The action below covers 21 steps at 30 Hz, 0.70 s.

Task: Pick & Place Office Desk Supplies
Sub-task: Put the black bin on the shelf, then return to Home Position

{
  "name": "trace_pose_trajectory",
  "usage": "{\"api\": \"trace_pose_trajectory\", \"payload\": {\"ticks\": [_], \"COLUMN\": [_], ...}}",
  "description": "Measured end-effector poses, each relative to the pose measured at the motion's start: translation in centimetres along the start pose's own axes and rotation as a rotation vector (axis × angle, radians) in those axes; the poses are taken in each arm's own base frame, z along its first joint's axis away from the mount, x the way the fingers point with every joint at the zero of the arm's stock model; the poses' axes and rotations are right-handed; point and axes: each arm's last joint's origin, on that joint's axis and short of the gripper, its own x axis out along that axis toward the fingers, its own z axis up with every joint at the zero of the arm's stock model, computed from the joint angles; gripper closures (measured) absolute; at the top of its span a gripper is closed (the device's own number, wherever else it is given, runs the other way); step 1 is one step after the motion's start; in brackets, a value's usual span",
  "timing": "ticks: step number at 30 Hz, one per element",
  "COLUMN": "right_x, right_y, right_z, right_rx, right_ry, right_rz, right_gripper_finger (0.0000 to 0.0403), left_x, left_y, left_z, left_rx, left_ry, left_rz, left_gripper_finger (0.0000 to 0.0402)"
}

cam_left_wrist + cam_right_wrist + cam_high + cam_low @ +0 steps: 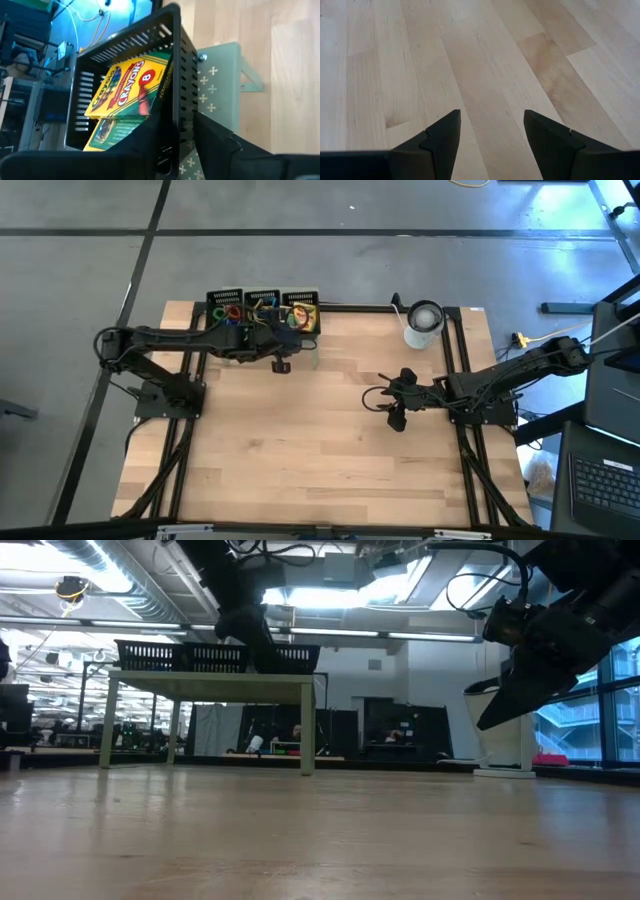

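My left end effector [175, 145], fingers parted, sits over the crayon boxes [125, 92] in the black basket [172, 22]; right end effector [492, 137] hovers open above the tabletop [485, 60].

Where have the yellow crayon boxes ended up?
The crayon boxes lie stacked inside the right-hand black basket at the table's far edge, right under the left arm's fingers.

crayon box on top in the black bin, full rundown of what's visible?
The top crayon box is a yellow cardboard pack with a green edge, printed "CRAYONS" and an "8" in a red circle. It lies tilted inside the black slotted bin, leaning on a second, greener crayon box beneath it. Its lower corner is hidden behind the left claw, so contact there cannot be judged. In the high view it sits in the rightmost bin.
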Motion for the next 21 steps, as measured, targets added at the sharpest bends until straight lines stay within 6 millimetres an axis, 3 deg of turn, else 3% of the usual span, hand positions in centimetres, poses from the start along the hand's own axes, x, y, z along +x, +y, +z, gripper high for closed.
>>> {"api": "trace_pose_trajectory", "payload": {"ticks": [10,16,21], "right_x": [0.0,0.0,0.0], "right_y": [0.0,0.0,0.0], "right_z": [0.0,0.0,0.0], "right_rx": [0.001,0.000,0.000], "right_ry": [0.000,0.000,0.000], "right_rz": [0.000,0.000,0.001], "right_gripper_finger": [0.0183,0.0183,0.0183], "left_x": [-3.4,-7.6,-11.4], "left_y": [0.2,1.5,2.7], "left_z": [0.4,-0.3,-2.2], "left_rx": [-0.020,-0.122,-0.226], "left_ry": [-0.114,-0.237,-0.305], "left_rz": [0.005,0.016,0.000], "left_gripper_finger": [0.0261,0.0258,0.0258]}}
